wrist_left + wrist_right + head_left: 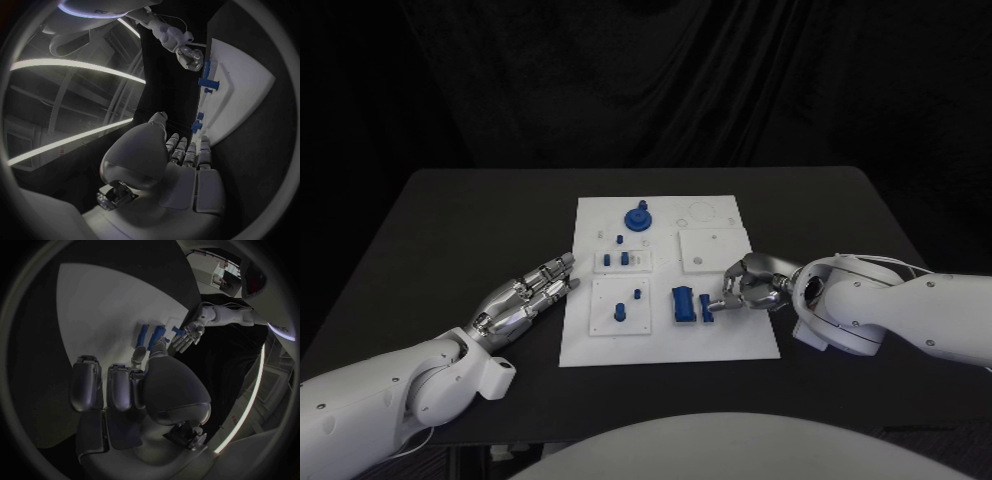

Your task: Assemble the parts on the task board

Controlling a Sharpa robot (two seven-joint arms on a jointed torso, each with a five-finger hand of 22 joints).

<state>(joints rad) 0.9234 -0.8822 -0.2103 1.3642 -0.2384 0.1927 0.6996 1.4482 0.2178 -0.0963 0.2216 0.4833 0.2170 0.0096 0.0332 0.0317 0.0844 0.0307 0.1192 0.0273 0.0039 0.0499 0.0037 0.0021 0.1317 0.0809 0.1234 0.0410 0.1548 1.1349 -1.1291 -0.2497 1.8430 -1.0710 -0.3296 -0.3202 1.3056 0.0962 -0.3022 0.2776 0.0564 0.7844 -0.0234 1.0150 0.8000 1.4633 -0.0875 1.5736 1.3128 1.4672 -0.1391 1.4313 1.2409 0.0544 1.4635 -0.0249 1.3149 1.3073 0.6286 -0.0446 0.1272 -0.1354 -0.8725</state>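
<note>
The white task board [733, 335] lies mid-table. On it are a round blue part with a peg [639, 218], several small blue pegs [626, 259] in square plates, a blue block [684, 304] and a small blue part [707, 311] beside it. My right hand [750, 285] is raised over the board's right side with its fingers curled down towards the small blue part. It does not grip the part. The right wrist view shows its thumb and fingers [139, 354] reaching towards the blue parts [156, 335]. My left hand [528, 298] hovers open and empty beside the board's left edge.
The black table [473, 220] surrounds the board, with bare room at the left, right and back. The left wrist view shows the board's edge [240, 95], the blue block [205, 70] and my right hand [187, 55] beyond my left hand's fingers.
</note>
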